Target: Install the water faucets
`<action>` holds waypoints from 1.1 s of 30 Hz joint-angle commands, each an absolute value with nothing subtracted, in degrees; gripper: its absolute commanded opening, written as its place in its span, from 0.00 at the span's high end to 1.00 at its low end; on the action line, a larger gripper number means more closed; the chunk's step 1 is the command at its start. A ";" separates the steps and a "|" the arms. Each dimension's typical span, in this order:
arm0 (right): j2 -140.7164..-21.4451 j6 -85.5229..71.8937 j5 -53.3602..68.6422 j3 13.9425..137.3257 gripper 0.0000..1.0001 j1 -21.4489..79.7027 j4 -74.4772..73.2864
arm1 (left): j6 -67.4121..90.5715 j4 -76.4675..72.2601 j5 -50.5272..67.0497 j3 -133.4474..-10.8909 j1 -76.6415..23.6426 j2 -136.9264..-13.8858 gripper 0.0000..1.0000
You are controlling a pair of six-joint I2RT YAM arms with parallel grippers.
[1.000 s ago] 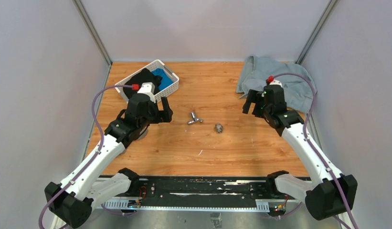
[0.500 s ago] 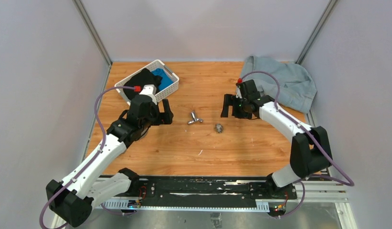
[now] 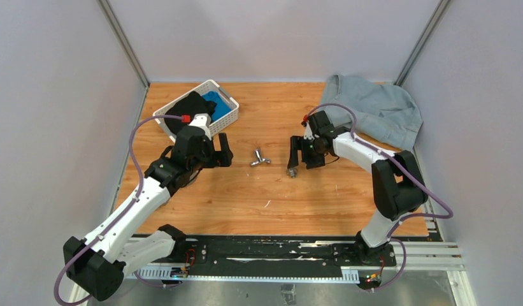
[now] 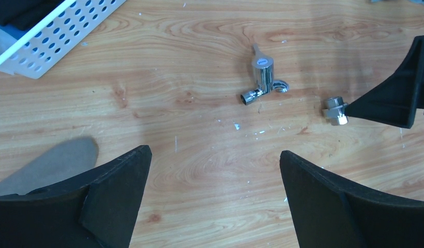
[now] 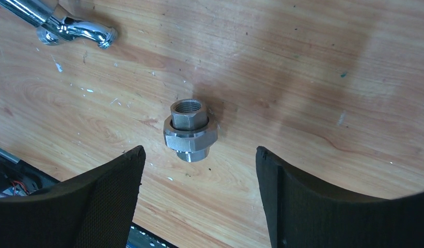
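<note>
The shiny tap (image 3: 260, 157) with its winged handle lies on its side at the table's middle; it also shows in the left wrist view (image 4: 261, 77) and the right wrist view (image 5: 70, 26). The stubby grey threaded fitting (image 3: 291, 170) lies apart, to its right, and shows too in the left wrist view (image 4: 335, 110). My right gripper (image 3: 299, 162) is open and empty, right over the fitting (image 5: 190, 130), which lies just ahead of its fingertips (image 5: 199, 155). My left gripper (image 3: 224, 150) is open and empty, left of the tap, above bare wood (image 4: 215, 155).
A white perforated basket (image 3: 222, 105) with black and blue items stands at the back left. A grey-blue cloth (image 3: 376, 111) lies at the back right. Grey walls close three sides. A black rail (image 3: 265, 252) runs along the near edge.
My right arm has swung left from the cloth and come down over the fitting. My left gripper has barely moved. The tap and fitting have stayed in place.
</note>
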State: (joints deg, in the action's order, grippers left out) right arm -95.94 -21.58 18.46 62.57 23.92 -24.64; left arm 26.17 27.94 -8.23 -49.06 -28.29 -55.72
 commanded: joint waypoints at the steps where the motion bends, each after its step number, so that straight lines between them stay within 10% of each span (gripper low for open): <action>1: -98.51 -20.21 19.57 65.70 0.23 25.88 -26.73 | 26.32 27.22 -7.23 -49.37 -28.74 -56.41 0.00; 33: -105.19 -22.22 22.10 65.96 0.48 27.65 -26.28 | 25.81 28.16 -8.07 -49.22 -28.74 -55.78 0.00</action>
State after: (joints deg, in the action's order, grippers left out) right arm -103.85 -21.45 20.56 66.92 26.55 -25.87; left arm 26.15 27.97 -7.70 -49.06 -28.32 -56.36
